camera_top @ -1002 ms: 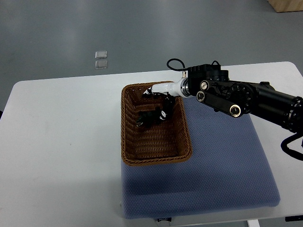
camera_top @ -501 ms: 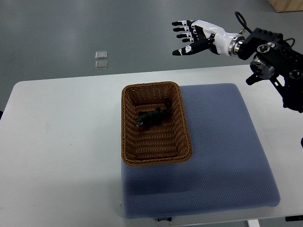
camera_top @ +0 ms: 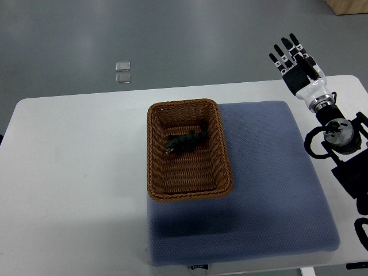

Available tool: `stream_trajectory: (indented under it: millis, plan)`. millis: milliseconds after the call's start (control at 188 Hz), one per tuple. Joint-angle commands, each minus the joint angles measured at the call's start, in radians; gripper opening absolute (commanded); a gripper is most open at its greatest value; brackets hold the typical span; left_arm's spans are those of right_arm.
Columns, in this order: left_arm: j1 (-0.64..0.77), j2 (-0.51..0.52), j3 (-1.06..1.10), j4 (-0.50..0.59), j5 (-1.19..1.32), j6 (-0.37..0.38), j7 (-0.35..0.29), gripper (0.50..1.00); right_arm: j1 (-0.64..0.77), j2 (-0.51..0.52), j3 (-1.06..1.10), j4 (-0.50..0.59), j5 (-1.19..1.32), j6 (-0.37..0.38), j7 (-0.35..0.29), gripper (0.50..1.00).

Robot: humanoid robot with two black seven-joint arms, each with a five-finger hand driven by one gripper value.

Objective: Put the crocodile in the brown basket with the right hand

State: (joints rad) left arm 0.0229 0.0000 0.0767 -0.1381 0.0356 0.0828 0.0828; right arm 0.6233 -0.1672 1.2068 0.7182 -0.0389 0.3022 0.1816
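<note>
White tabletop [camera_top: 75, 172] fills most of what I see, and everything I note is placed against the brown basket [camera_top: 190, 197] near its middle. A blue-grey padded mat [camera_top: 270, 190] lies under the basket and spreads out to the basket's right and towards the near side; the basket sits on the mat's far left corner, its left wall along the mat's left edge. The right arm [camera_top: 339, 144], black and jointed, comes in from the right edge, well to the right of the basket, over the mat's right border. Its right hand [camera_top: 296, 66] is out beyond the basket's far right corner, well apart from it, with the fingers [camera_top: 286, 46] spread and straight, pointing away from me and holding nothing. The crocodile [camera_top: 185, 141], dark and small, lies on the basket floor in the far half, slanted across it, clear of the hand. Two small pale squares [camera_top: 122, 72] sit on the grey floor beyond the basket's far left.
</note>
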Motion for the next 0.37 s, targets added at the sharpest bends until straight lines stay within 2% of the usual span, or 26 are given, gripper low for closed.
stream_trajectory:
  millis: [0,368]
  plan:
    - [0.0,0.0,0.0,0.0,0.001,0.002,0.0,1.0,-0.02,0.018,0.0,0.0,0.076,0.009,0.004,0.913]
    - [0.0,0.0,0.001,0.0,0.0,0.0,0.0,1.0,-0.033,0.025,0.0,-0.01,0.085,0.012,0.004,0.915]
